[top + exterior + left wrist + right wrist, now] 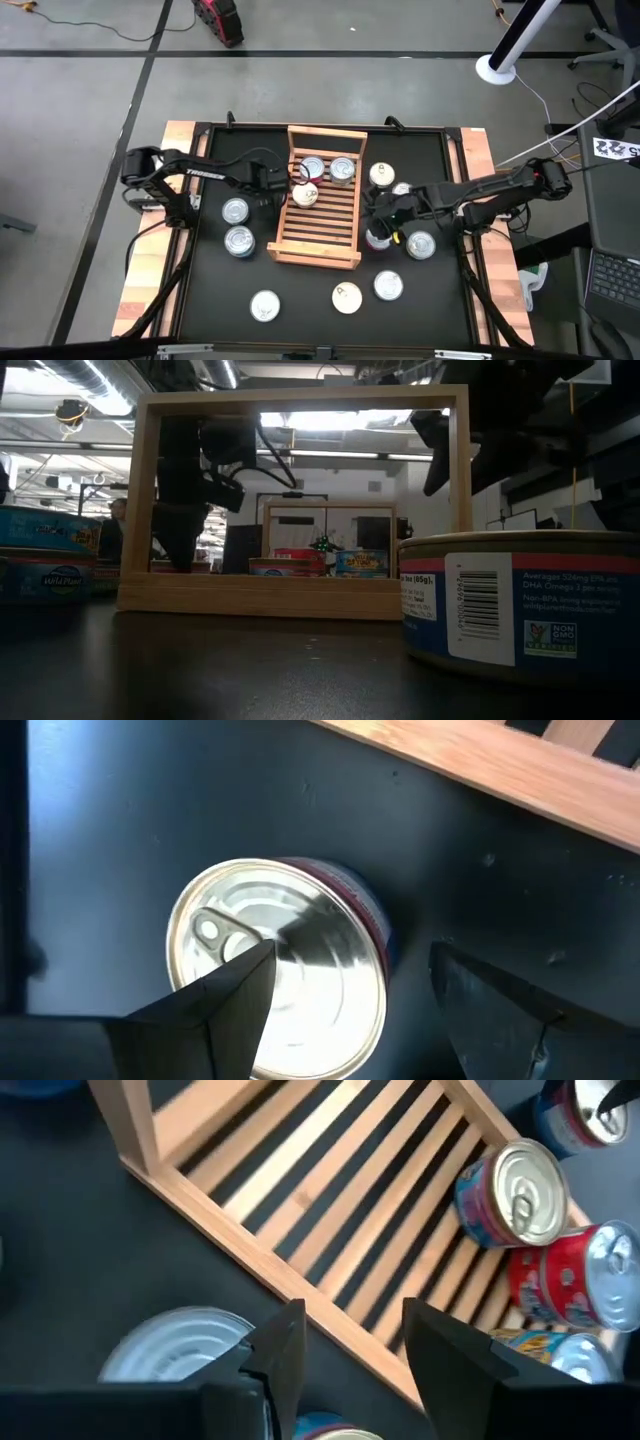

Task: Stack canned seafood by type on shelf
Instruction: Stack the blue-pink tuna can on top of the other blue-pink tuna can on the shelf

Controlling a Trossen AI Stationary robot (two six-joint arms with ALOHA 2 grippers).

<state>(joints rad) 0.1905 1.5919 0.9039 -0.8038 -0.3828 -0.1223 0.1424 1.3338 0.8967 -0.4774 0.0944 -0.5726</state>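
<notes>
On the near tin (520, 605) in the low view, legible: "Omega 3 per serving", "NON GMO", "(85g)", plus a barcode. On a blue tin (45, 580) at left, "Wild Planet". Shelf (318, 200) mid-table, five tins (326, 170) at its far end. Left gripper (350, 985) spread wide above a silver-lidded tin (275, 965), nothing grasped. Right gripper (350, 1340) parted, empty, at the shelf's right edge.

Shiny metal tin (280, 965), matt wood shelf (318, 215), matt blk table (300, 300)

Grey concrete floor (90, 100) with black cables trailing. White pole base (495, 68) beyond the worktop's far right corner. Ceiling strip lights (330, 420) lit; ducting overhead.
</notes>
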